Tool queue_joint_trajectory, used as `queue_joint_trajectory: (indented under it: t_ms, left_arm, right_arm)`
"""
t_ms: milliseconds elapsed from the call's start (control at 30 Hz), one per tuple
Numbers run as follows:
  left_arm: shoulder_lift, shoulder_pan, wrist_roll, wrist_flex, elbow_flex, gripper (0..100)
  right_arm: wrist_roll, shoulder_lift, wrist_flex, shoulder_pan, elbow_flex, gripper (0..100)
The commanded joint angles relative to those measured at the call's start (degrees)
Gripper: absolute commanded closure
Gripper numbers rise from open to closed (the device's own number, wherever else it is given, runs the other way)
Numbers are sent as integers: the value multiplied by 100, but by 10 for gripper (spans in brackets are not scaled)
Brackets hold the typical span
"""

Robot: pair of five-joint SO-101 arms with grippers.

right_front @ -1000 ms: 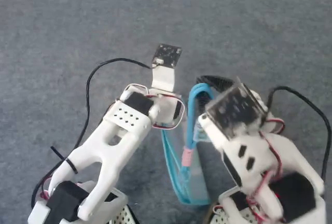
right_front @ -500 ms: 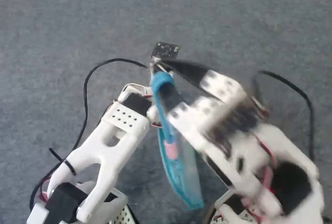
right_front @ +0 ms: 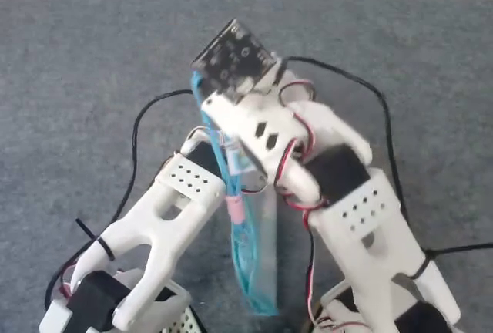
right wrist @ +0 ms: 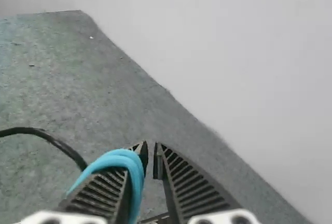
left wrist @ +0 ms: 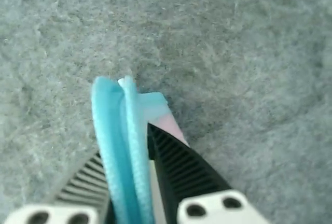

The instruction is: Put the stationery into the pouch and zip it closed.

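Note:
The pouch [right_front: 258,256], clear with a blue edge, stands on edge between the two arms, and a small pink tab [right_front: 234,208] sits on its rim. My left arm [right_front: 177,194] comes from the lower left. In the left wrist view, the left gripper [left wrist: 124,141] is shut on the pouch's blue edge [left wrist: 111,110], above the grey surface. My right arm [right_front: 339,194] crosses up and left over the left wrist. The right gripper [right wrist: 150,149] is raised, its jaws nearly touching, and a blue band of the pouch [right wrist: 122,164] wraps one finger.
Grey carpet-like table surface [right_front: 77,55] spreads all around. A black cable [right_front: 139,132] loops left of the left arm, and another black cable [right_front: 377,109] arcs over the right arm. A pale wall [right wrist: 233,53] bounds the table's far edge.
The right arm has swung from the right side up and to the left, over the left wrist, drawing the pouch's blue edge with it. The left arm has stayed put.

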Motion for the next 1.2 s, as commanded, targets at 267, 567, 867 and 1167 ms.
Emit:
queue_joint_trajectory:
  t_ms: [267, 567, 867, 1167]
  left_arm:
    - [18, 149, -88, 44, 532, 991]
    - [18, 202, -141, 44, 549, 991]
    - [18, 202, -193, 44, 602, 991]
    - [18, 158, -176, 44, 567, 991]
  right_arm:
    - [-79, 418, -312, 1130, -580, 991]
    - [-79, 1631, -716, 1314, -1266, 991]
    - [-105, 3204, -716, 1446, -2585, 991]
    - [-114, 3116, 268, 1270, -3244, 963]
